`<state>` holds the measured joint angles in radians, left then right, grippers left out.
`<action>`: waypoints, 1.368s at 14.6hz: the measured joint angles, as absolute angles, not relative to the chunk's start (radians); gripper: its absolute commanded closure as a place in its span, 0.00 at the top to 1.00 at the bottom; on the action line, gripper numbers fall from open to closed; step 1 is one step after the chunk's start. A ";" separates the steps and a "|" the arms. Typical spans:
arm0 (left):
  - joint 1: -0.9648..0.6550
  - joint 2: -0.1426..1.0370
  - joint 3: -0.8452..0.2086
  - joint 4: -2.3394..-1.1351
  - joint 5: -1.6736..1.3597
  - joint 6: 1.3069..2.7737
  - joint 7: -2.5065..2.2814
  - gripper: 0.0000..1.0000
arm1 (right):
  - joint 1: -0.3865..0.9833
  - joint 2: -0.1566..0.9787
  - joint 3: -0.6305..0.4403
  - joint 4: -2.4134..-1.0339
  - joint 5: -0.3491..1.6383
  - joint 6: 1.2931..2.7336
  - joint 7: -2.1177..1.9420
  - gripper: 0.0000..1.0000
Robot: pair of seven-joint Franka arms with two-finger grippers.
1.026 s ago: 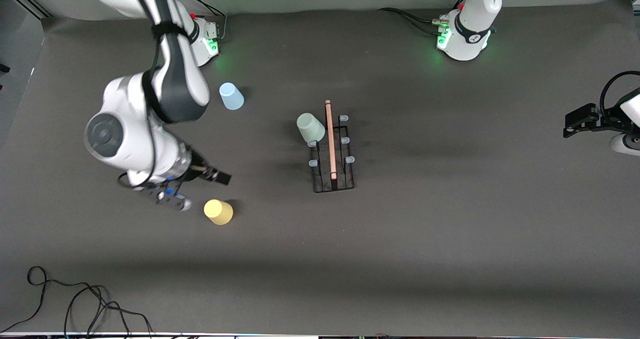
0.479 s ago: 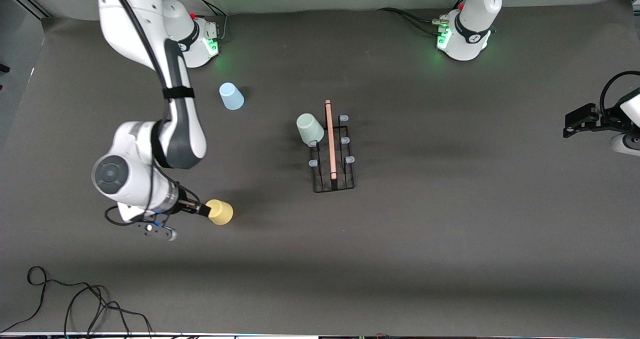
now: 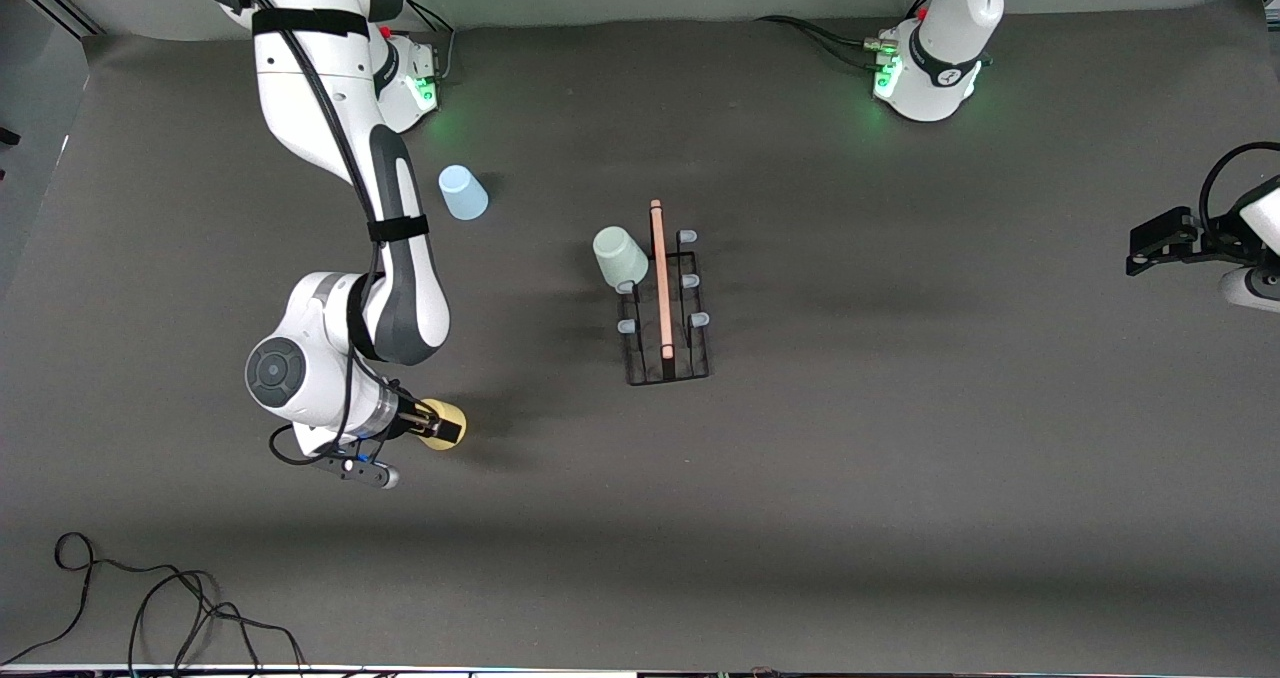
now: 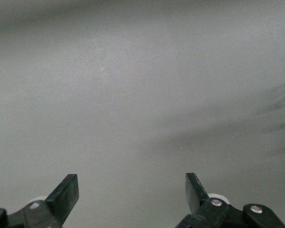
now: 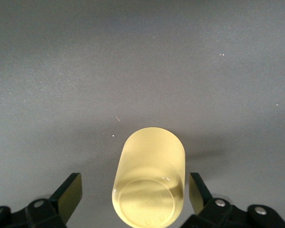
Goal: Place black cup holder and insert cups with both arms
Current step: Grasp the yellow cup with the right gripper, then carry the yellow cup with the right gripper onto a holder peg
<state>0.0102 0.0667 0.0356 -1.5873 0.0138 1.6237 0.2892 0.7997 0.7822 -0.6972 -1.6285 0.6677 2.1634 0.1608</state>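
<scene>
Dark grey table cover (image 3: 900, 478), right hand (image 5: 133, 192) open astride yellow cup (image 5: 149, 183), left hand (image 4: 132, 192) open, waiting

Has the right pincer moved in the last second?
Yes. The right pincer has come down toward the front camera and now straddles the yellow cup, open. A second ago it was farther from the camera than that cup, which stayed put.

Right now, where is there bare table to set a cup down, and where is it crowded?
Bare: the table between the rack and the waiting left gripper, and nearer the camera than the rack. Crowded: the grey-green cup against the rack, and the right gripper, open around the yellow cup.
</scene>
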 measured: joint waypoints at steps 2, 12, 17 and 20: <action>0.010 0.068 0.036 -1.587 0.014 1.624 0.289 1.00 | 0.800 0.791 -0.697 -1.629 0.668 2.163 0.160 0.04; 0.010 0.068 0.036 -1.587 0.012 1.624 0.289 1.00 | 0.800 0.751 -0.712 -1.575 0.669 2.054 0.184 0.00; 0.010 0.068 0.036 -1.587 0.012 1.624 0.289 1.00 | 0.866 0.642 -0.714 -1.485 0.647 1.919 0.448 0.00; 0.010 0.068 0.036 -1.587 0.012 1.624 0.289 1.00 | 0.986 0.628 -0.713 -1.466 0.642 1.917 0.652 0.00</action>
